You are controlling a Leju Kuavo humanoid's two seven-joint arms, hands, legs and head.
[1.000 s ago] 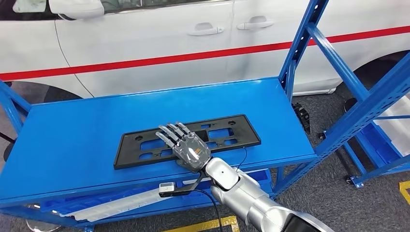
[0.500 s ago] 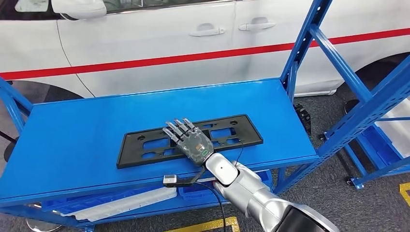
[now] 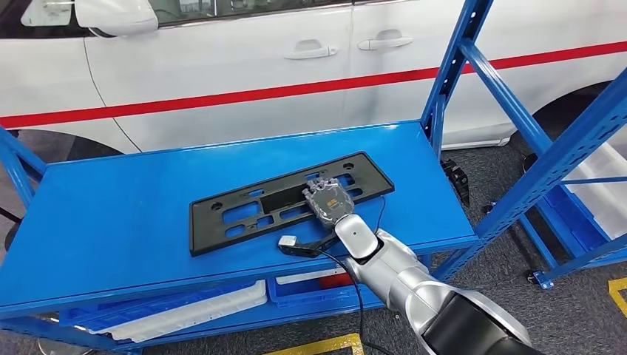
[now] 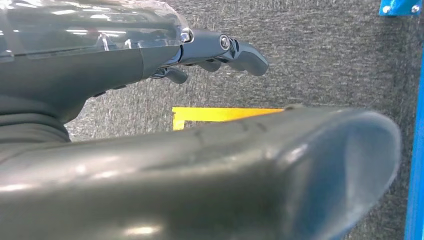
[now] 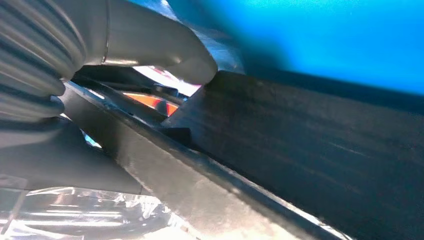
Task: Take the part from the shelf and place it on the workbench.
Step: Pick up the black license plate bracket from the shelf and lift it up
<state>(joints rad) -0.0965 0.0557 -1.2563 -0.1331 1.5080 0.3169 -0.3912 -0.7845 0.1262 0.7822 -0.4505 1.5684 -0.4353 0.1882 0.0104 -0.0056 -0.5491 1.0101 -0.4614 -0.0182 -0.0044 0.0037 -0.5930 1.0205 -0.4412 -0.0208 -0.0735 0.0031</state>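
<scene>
The black plate (image 3: 290, 201) has swung since a moment ago, its right end now farther back on the blue shelf (image 3: 133, 222). The right hand (image 3: 327, 199) grips its right part, thumb underneath. The left hand (image 4: 210, 50) hangs over the floor, fingers loosely curled, holding nothing.

Blue shelving, black part, white car with a red stripe.

The shelf board (image 3: 133, 207) and the rack posts (image 3: 543, 166) are one saturated blue. The part (image 3: 244, 214) lying on it is matt black, with blue showing through its cut-outs. The right hand (image 3: 329, 198) is dark grey under a clear, glossy cover, on a silver arm (image 3: 392, 270) that turns black toward the elbow. The left hand (image 4: 150, 55) is dark grey too, above speckled grey carpet (image 4: 325, 55) with a yellow floor marking (image 4: 220, 114). The car (image 3: 244, 66) is white with a single red stripe (image 3: 222, 96) along its doors. A white panel (image 3: 192, 307) lies on the lower tier.
</scene>
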